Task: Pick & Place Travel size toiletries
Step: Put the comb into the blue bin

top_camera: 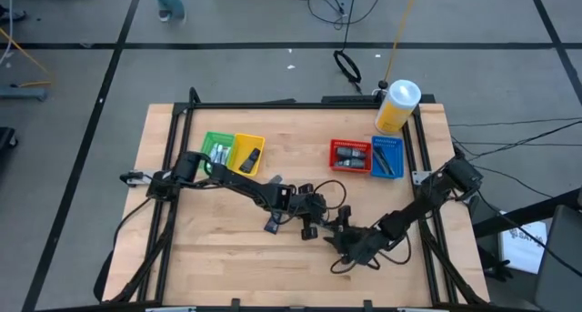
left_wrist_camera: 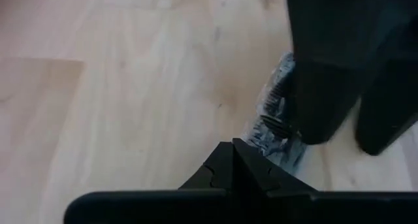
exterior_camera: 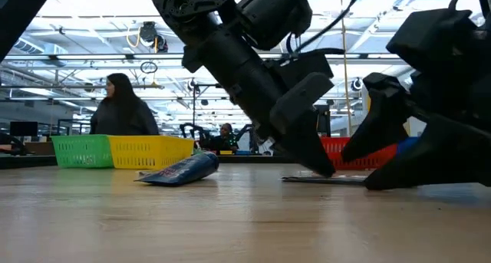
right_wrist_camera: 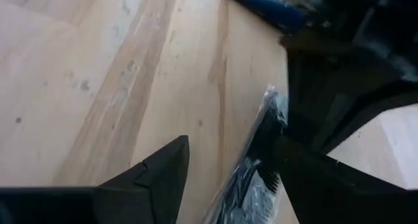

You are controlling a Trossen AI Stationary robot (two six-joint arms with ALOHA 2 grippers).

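We see both dark arms meeting low over the middle of the pale wooden desk (top_camera: 209, 248). The left gripper (top_camera: 314, 223) reaches in from the green and yellow side; the right gripper (top_camera: 344, 232) comes in from the opposite side, and the two are just beside each other.

Between them a flat, dark, crinkled sachet (right_wrist_camera: 251, 178) lies on the desk. In the right wrist view the right gripper's fingers (right_wrist_camera: 157, 175) are spread, one on either side of the sachet, with the left gripper's dark body close against the sachet's far side. In the left wrist view the same sachet (left_wrist_camera: 274, 119) lies on the wood under the other arm's dark fingers; the left gripper's fingers are pressed together. In the low view the sachet (exterior_camera: 322, 179) shows as a thin strip flat on the desk.

A dark grey tube with blue print (exterior_camera: 180, 171) lies on its side on the desk, near the left arm and apart from both grippers.

At the far side stand a green plastic basket (top_camera: 218, 148) touching a yellow plastic basket (top_camera: 248, 153), and a red plastic basket (top_camera: 349, 154) touching a blue plastic basket (top_camera: 387, 157); the green one holds small light items, the others small dark items. A big yellow jar with a white cap (top_camera: 397, 107) stands at the far right corner.
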